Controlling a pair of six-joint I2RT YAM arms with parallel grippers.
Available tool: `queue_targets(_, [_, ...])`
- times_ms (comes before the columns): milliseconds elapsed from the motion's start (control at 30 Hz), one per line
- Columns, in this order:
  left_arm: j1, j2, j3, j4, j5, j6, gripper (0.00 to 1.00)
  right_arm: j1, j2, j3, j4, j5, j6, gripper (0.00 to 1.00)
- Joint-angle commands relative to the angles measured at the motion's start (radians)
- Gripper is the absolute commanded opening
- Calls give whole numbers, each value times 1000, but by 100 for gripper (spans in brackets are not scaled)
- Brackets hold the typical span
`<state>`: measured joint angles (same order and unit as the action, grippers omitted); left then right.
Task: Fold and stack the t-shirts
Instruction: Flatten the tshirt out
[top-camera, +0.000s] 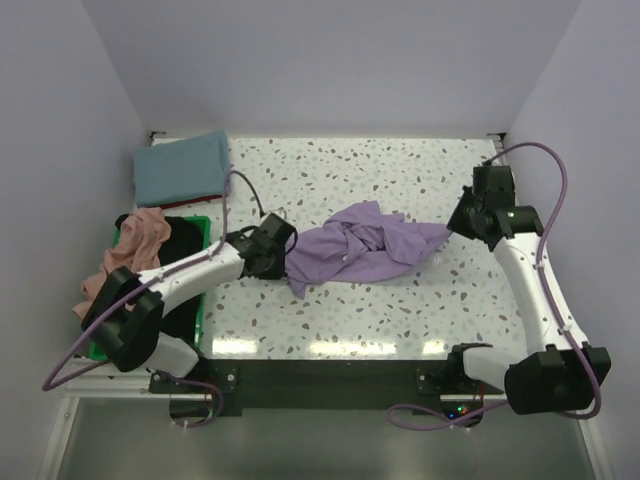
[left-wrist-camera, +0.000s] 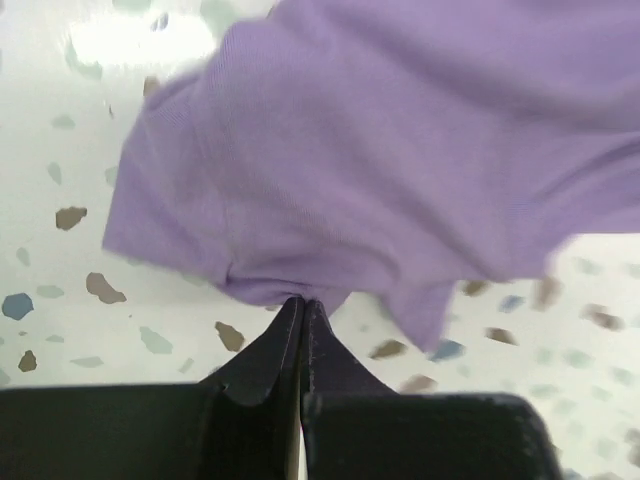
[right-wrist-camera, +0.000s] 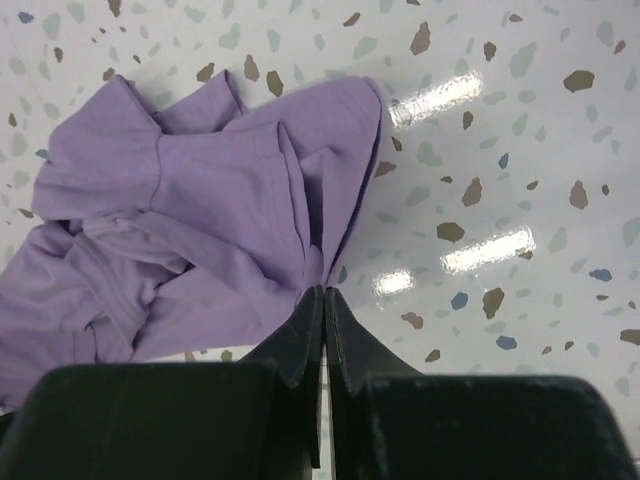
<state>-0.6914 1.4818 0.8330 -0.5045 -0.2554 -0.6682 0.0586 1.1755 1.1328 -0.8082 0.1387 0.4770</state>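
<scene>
**Both hands pinch the lavender shirt**

Far left, a folded teal t-shirt lies beside a salmon t-shirt draped over the green bin. Mid-tabletop, the left hand is clamped on the left edge of the crumpled lavender t-shirt. The right hand is clamped on its right edge.

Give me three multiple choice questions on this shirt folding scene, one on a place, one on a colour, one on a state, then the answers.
1. Where is the folded teal shirt? A. far left corner of the table B. in the green bin C. mid-table
2. What colour is the crumpled shirt? A. black B. lavender C. salmon pink
3. How are the left gripper and right gripper? A. both open B. one open C. both shut on the crumpled shirt
Answers: A, it lies there folded; B, purple in every view; C, each wrist view shows cloth pinched.
</scene>
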Motion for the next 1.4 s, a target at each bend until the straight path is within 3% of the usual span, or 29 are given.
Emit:
queue_targets(0, [84,-150,222,-92,106,31,0,-3,15,181,-43,12,-32,0])
queue_targets(100, [243,-215,395,-94,244,65,0,-2,62,310,-87,32,-54,0])
queue_targets(267, [510,-187,755,-161,444,94,0,-13,194,701,-184,73,-97,0])
queue_targets(367, [610,-169,857,-184,522,88,0,-22,239,908,-244,116,-115,0])
queue_targets(467, [684,-190,864,-186,551,85,0,-26,248,1031,-278,166,-138,0])
queue_targets(567, [725,-233,841,-177,556,91,0,-28,207,1052,-290,203,-156,0])
queue_targets(767, [733,-316,914,-174,415,140,0,-26,43,958,-207,220,-167,0])
queue_targets(1033, [733,-327,1141,-114,343,162,0,-28,-28,1156,-160,262,-205,0])
queue_targets(1167, [734,-359,1132,-4,358,148,0,-28,-51,1170,-99,282,-225,0])
queue_targets(1367, [733,-307,991,79,459,92,0,-26,-42,980,13,283,-219,0])
